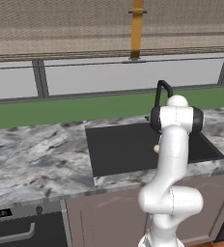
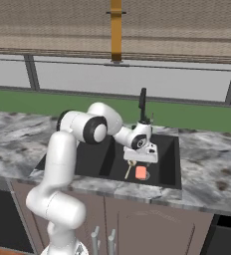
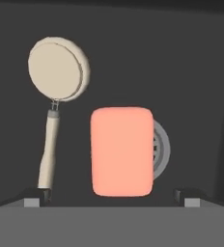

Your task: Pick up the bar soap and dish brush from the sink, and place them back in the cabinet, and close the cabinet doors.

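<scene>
Down in the sink (image 2: 170, 164), the bar soap (image 3: 121, 151) lies flat on the dark basin floor, partly covering the round grey drain (image 3: 161, 148) that peeks out from under one of its long edges. Just beside the soap, apart from it, lies the dish brush (image 3: 56, 91), its round cream head farther from the soap's near end and its thin handle running back alongside the soap.

From the right base view, the end effector (image 2: 140, 160) hangs low inside the sink, directly above the soap and the brush, with the arm reaching over the front rim of the basin. Its fingertips (image 3: 36, 197) stand spread wide, one on each side of the soap, and grip nothing. The black gooseneck faucet (image 2: 143, 104) rises at the back edge of the sink, behind the arm's wrist. Grey marbled worktop (image 2: 212, 169) surrounds the sink on all sides.
</scene>
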Available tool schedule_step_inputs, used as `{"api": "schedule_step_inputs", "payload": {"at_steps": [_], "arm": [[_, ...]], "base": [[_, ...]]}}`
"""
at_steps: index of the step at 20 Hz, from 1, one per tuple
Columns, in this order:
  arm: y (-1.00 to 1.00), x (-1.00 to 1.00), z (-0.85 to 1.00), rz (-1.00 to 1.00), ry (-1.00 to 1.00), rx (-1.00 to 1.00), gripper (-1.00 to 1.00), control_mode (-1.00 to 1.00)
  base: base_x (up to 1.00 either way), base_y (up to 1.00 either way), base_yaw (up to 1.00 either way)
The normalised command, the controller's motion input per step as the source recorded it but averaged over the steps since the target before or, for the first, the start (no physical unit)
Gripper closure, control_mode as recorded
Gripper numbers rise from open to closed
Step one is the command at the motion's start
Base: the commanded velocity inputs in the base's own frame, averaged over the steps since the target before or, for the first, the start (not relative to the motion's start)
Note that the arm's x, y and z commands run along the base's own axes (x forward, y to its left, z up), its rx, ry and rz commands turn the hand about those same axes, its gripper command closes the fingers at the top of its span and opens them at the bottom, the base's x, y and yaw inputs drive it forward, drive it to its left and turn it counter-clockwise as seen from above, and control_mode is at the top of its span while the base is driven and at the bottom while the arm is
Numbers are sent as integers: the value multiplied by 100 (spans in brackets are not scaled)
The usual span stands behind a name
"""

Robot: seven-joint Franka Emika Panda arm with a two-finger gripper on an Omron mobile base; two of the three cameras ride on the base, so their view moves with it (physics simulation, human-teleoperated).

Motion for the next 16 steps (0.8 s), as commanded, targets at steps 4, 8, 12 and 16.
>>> {"api": "schedule_step_inputs", "payload": {"at_steps": [4, 8, 12, 16], "arm": [[7, -10, -16, 2, 0, 0, -100, -100], [0, 0, -19, 3, 0, 0, -100, -100], [0, 0, -23, 1, 0, 0, -100, -100], [-2, 7, -21, 3, 0, 0, -100, -100]], "base": [[0, 0, 0], [0, 0, 0], [0, 0, 0], [0, 0, 0]]}}
